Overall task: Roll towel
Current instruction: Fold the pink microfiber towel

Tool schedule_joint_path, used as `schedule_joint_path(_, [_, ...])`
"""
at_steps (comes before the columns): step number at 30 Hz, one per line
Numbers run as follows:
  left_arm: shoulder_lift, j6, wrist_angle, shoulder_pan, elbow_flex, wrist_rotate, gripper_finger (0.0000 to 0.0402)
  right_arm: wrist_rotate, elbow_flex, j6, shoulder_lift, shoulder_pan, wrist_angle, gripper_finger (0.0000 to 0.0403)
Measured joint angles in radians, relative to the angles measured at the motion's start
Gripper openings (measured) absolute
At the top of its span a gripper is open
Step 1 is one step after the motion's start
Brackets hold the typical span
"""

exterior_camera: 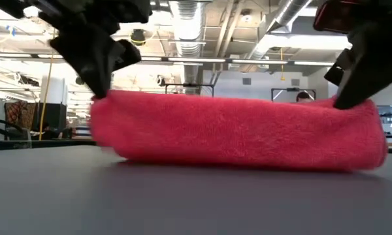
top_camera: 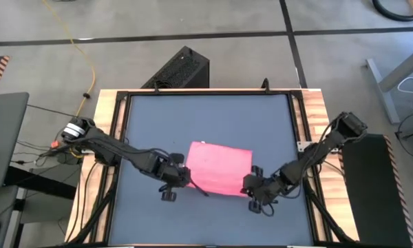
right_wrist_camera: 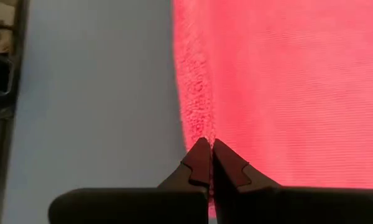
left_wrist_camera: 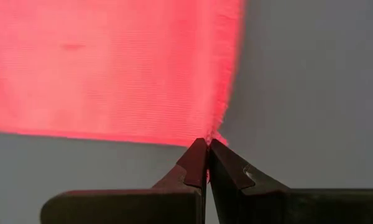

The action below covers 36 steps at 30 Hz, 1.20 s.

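The dark grey worktop (top_camera: 213, 124) sat in a wooden frame above a concrete floor (top_camera: 193, 21); pipes and ducts ran along the ceiling (exterior_camera: 202, 19) behind. The pink towel (top_camera: 219, 168) lay folded near the worktop's middle, between both arms. The left gripper (left_wrist_camera: 207, 148) and right gripper (right_wrist_camera: 207, 146) each pinched a towel corner, jaws pressed together. The low view cut off both arms.

Fuzzy, matt pink terry cloth makes up the towel (top_camera: 220, 168), lying on a smooth, matt dark grey bench (top_camera: 165, 124) framed in pale wood, between matt black arms.
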Motion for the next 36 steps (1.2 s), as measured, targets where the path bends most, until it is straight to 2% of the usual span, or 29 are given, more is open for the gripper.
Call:
schedule_joint_path(2, [-0.005,0.003,-0.018,0.022,0.005,-0.086,0.0,0.034,0.006,0.001,-0.01,-0.019,-0.041,0.0021])
schedule_joint_path(4, [-0.007,0.017,-0.022,0.058,0.012,-0.13,0.0,0.072,0.013,0.002,-0.024,-0.048,-0.094,0.0021])
schedule_joint_path(8, [0.003,0.064,-0.026,0.142,0.012,-0.147,0.0,0.12,0.024,0.002,-0.035,-0.129,-0.214,0.0021])
schedule_joint_path(15, [0.003,0.172,0.024,0.291,0.012,-0.144,0.0,0.134,0.023,0.004,-0.033,-0.272,-0.383,0.0021])
schedule_joint_path(20, [0.022,0.203,0.074,0.376,-0.008,-0.054,0.0,0.133,0.023,-0.054,-0.033,-0.329,-0.378,0.0021])
schedule_joint_path(24, [0.069,0.229,0.096,0.396,-0.007,-0.039,0.0,0.133,0.005,-0.075,-0.033,-0.362,-0.357,0.0021])
schedule_joint_path(31, [0.143,0.245,0.11,0.421,-0.007,-0.047,0.0,0.129,-0.056,-0.08,-0.033,-0.388,-0.299,0.0021])
schedule_joint_path(36, [0.151,0.235,0.102,0.432,-0.007,-0.065,0.0,0.129,-0.084,-0.08,-0.033,-0.394,-0.255,0.0044])
